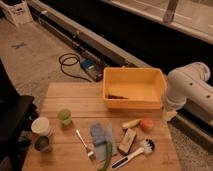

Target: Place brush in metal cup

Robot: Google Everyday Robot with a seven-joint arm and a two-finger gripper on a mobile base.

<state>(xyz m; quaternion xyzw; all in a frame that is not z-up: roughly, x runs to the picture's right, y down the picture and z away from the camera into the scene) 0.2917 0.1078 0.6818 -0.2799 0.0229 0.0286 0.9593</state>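
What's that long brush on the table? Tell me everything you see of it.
The brush is slim: a white, plastic-looking handle with a dark stripe and a round dark head with white bristles. It lies flat, slanted, near the front right of the wooden table, head toward the far right. A tan block sits beside the head; whether they touch is unclear. The gripper is in sight at the end of the white arm, apart from the brush.

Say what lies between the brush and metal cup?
The camera view shows a fork, a bluish cloth and a green strip. The gripper is in view, at the end of the arm.
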